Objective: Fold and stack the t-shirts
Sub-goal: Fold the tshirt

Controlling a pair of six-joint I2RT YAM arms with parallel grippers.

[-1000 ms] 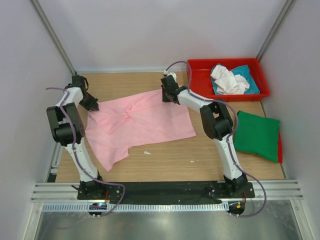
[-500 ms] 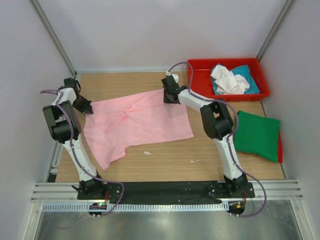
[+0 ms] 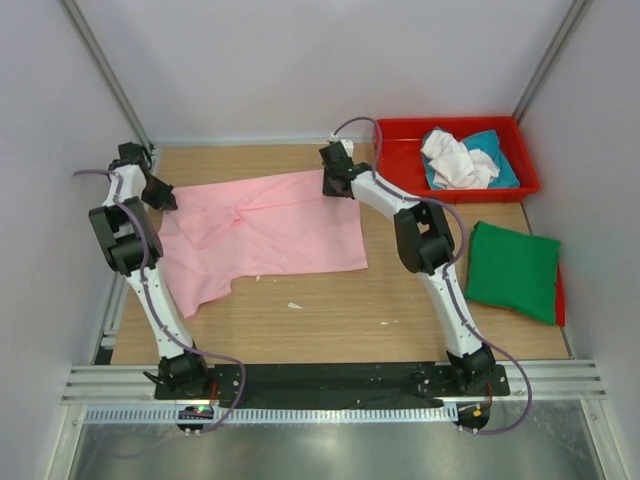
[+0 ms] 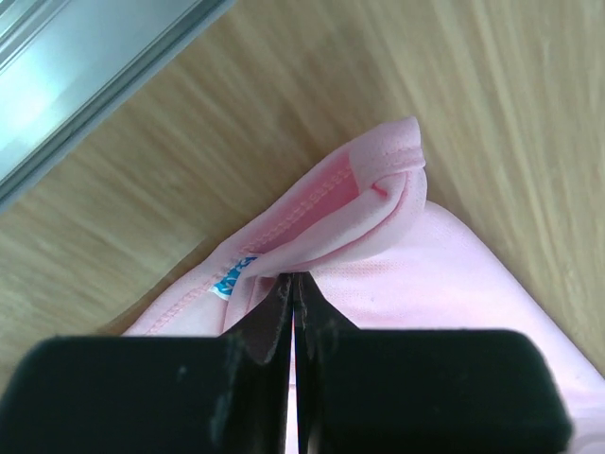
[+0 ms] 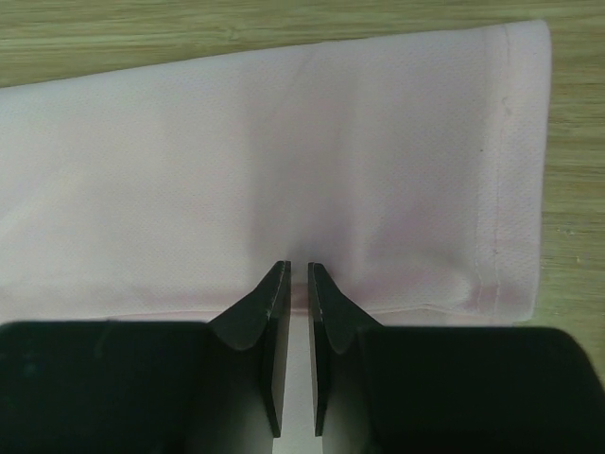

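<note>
We see the pink t-shirt [image 3: 260, 230], a soft, fine-knit cloth with stitched hems, spread mostly flat on the wooden surface [image 3: 350, 310], with creases bunched toward its far-left end. The left fingers [image 4: 269, 326] are pressed almost together on a folded, stitched edge beside a small blue label [image 4: 230, 279]. The right fingers [image 5: 265, 312], a thin slit apart, pinch a fold in from the shirt's far edge near a hem. Compared with a second ago, both arms sit farther back and the shirt has slid left with them, lying straighter. A folded green t-shirt [image 3: 515, 270] lies well apart at right, and crumpled white cloth [image 3: 455, 160] rests in the red tray [image 3: 400, 150].
</note>
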